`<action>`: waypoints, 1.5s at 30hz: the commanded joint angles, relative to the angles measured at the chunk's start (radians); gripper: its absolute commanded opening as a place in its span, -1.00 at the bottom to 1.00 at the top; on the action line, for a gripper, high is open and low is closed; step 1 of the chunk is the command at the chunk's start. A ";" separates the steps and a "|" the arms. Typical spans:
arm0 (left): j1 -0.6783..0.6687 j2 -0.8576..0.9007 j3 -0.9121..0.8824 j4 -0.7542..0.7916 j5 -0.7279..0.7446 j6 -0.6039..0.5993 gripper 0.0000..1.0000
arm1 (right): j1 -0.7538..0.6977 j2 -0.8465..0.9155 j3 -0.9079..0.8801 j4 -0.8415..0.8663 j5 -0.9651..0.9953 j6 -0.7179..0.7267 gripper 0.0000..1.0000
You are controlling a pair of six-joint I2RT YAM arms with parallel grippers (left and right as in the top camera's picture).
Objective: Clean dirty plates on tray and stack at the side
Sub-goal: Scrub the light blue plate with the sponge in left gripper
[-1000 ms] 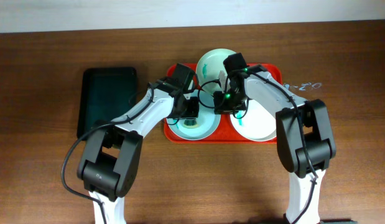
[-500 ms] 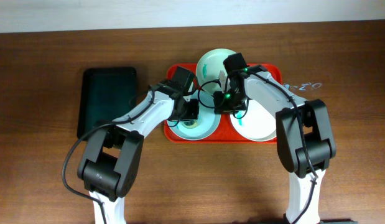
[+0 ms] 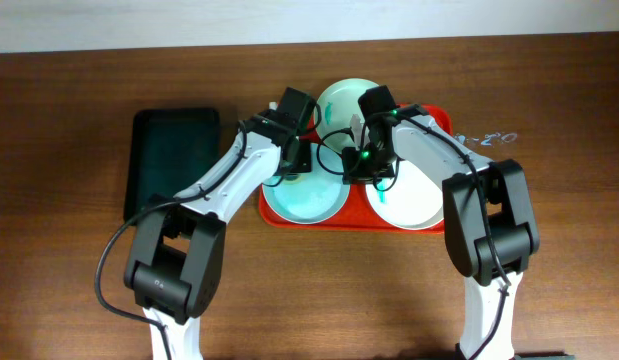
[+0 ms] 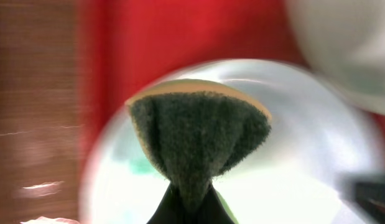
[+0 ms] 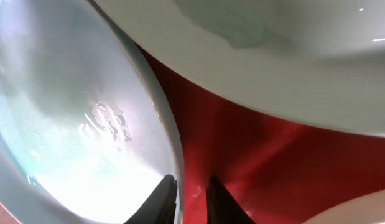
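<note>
Since half a second ago the left gripper (image 3: 294,152) has pulled back from the middle of the mint plate (image 3: 304,198) toward the far side of the tray (image 3: 441,118). It now sits over the plate's far rim, so most of the plate's face is uncovered. The right arm has not shifted.

The left gripper is clamped (image 4: 186,208) on a sponge (image 4: 198,134), which is folded with its green scouring face outward and a thin yellow edge on top. The sponge hangs above the mint plate (image 4: 304,155). The left wrist view is blurred, with a faint greenish patch on the plate to the left of the sponge.

The right gripper (image 3: 354,168) reaches in between the plates. In its wrist view the two fingertips stand close together (image 5: 191,182), one on each side of the mint plate's rim (image 5: 86,124), not yet gripping it over the red tray floor (image 5: 242,162).

All three plates are on the tray. The mint plate is at the near left and the white plate (image 3: 417,198) at the near right. The far plate (image 3: 341,100) juts over the far rim, and a pale teal smear shows on it (image 5: 254,37) in the right wrist view. A black tray (image 3: 174,160) lies well to the left on the table (image 3: 69,280).
</note>
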 commanded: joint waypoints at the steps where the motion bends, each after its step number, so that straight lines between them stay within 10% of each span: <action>1: -0.005 0.006 -0.027 0.015 0.203 -0.013 -1.00 | 0.002 0.038 -0.011 -0.002 0.035 0.004 -0.61; 13: 0.059 0.161 -0.081 0.024 -0.585 -0.013 -1.00 | 0.002 0.038 -0.011 0.000 0.040 0.004 -0.61; 16: 0.046 0.091 -0.037 -0.005 -0.513 -0.013 -1.00 | 0.002 0.038 -0.011 0.002 0.040 0.004 -0.61; 21: 0.032 -0.023 -0.012 -0.033 0.182 -0.013 -1.00 | 0.002 0.038 -0.011 0.002 0.040 0.004 -0.61; 24: 0.030 -0.001 -0.113 -0.047 0.165 0.025 -1.00 | 0.002 0.038 -0.011 0.002 0.039 0.004 -0.61; 30: 0.048 -0.010 -0.198 -0.020 -0.405 0.001 -1.00 | 0.002 0.037 -0.011 -0.002 0.039 0.000 -0.92; 36: 0.059 -0.220 -0.068 -0.049 -0.335 -0.006 -1.00 | 0.003 -0.055 0.033 -0.066 0.075 -0.049 -0.92; 45: 0.262 -0.346 -0.076 -0.291 -0.318 -0.006 -1.00 | 0.256 -0.206 0.393 -0.408 0.982 -0.015 -0.92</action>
